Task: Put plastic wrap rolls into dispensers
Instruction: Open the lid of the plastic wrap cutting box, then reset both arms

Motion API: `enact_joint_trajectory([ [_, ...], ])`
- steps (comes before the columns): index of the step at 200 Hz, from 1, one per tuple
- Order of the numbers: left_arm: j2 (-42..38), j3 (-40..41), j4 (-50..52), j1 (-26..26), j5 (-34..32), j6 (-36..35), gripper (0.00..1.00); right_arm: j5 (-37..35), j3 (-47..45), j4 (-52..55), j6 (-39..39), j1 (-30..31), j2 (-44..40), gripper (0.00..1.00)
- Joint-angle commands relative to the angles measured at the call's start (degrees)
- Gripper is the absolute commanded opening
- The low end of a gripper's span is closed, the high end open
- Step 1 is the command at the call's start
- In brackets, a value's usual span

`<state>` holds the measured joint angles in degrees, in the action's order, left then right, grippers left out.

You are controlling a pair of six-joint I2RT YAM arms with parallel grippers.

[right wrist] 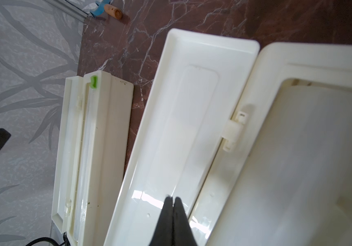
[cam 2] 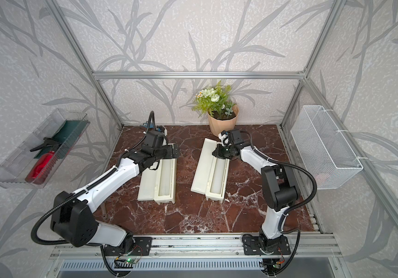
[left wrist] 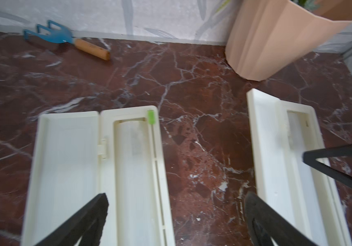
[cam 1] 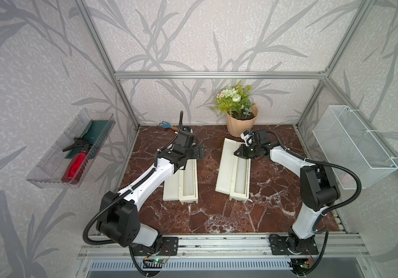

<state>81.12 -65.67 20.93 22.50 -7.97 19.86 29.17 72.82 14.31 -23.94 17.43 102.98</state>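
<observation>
- Two cream dispensers lay open side by side on the red marble counter [cam 1: 205,216], each with its lid folded flat: the left dispenser [cam 1: 172,192] and the right dispenser [cam 1: 227,168].
- A white plastic wrap roll [cam 1: 189,180] sat in the left dispenser's tray, and a second roll [cam 1: 241,178] sat in the right dispenser's.
- The left claw [left wrist: 176,197] stood spread wide above the left dispenser's far end, with the tray between its fingers.
- The right claw [right wrist: 172,200] was pinched tight, its tips over the right dispenser's open lid; contact could not be told.
- A potted plant [cam 1: 241,125] and a blue hand rake [left wrist: 64,38] were by the back wall.
</observation>
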Motion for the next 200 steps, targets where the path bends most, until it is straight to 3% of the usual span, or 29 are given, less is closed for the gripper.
enact_joint_trajectory([
  [1, -5.25, 4.80, 0.46, -3.68, -12.40, -2.21, 1.00, -5.78, -2.30, -1.24, 5.91, -1.90, -8.54, 0.14],
  [12, -8.19, 9.77, -2.92, -5.91, -13.71, -3.91, 1.00, -6.57, -4.06, -1.92, 7.93, -4.19, -11.30, 0.22],
  [24, -11.34, 15.42, -7.19, -8.35, -15.46, -4.43, 1.00, -6.68, -6.11, -2.12, 9.35, -7.63, -13.71, 0.42],
  [31, -12.95, 18.84, -10.37, -9.76, -17.08, -4.78, 1.00, -6.74, -7.20, -1.81, 10.30, -9.76, -15.07, 0.64],
  [32, -13.15, 19.36, -10.60, -9.93, -17.30, -4.85, 1.00, -6.70, -7.31, -1.77, 10.44, -10.08, -15.25, 0.69],
  [34, -13.59, 20.32, -11.82, -10.33, -17.62, -5.07, 1.00, -6.74, -7.71, -1.70, 10.88, -10.60, -15.70, 0.91],
  [37, -14.15, 22.05, -13.64, -10.94, -18.01, -5.53, 1.00, -6.61, -8.26, -1.63, 11.85, -11.46, -16.31, 1.00],
  [50, -16.14, 29.42, -22.60, -12.75, -20.10, -7.84, 1.00, -9.23, -11.59, -1.92, 17.63, -13.61, -20.18, 0.99],
  [62, -17.03, 35.48, -31.39, -14.23, -20.77, -9.01, 1.00, -17.70, -17.26, -5.31, 23.00, -13.74, -24.51, 0.99],
  [72, -16.17, 39.80, -38.20, -16.17, -20.01, -9.49, 1.00, -25.12, -24.47, -13.49, 24.01, -14.16, -27.44, 1.00],
  [97, -7.76, 44.42, -53.41, -18.94, -17.85, -12.99, 1.00, -28.83, -41.86, -34.72, 29.30, -15.91, -29.88, 1.00],
  [103, -6.16, 43.11, -53.26, -19.07, -17.23, -13.12, 1.00, -29.43, -44.60, -38.89, 29.35, -16.06, -29.43, 1.00],
  [123, -1.03, 41.29, -59.17, -19.92, -12.91, -14.94, 1.00, -28.99, -50.23, -51.44, 25.08, -18.02, -25.19, 0.99],
  [152, 2.27, 38.53, -58.20, -20.17, -11.27, -16.94, 1.00, -26.23, -47.93, -54.65, 21.07, -19.17, -20.50, 0.99],
  [171, 6.41, 42.14, -69.96, -21.00, -5.05, -19.23, 0.99, -19.49, -47.76, -60.39, 22.49, -19.15, -16.51, 0.99],
  [192, 9.28, 47.08, -81.98, -22.48, -6.16, -17.18, 0.99, -18.62, -48.55, -62.20, 24.47, -18.05, -16.14, 0.99],
  [200, 8.63, 47.03, -80.77, -22.55, -6.72, -16.27, 0.99, -17.99, -49.38, -63.94, 25.23, -17.61, -15.74, 0.99],
])
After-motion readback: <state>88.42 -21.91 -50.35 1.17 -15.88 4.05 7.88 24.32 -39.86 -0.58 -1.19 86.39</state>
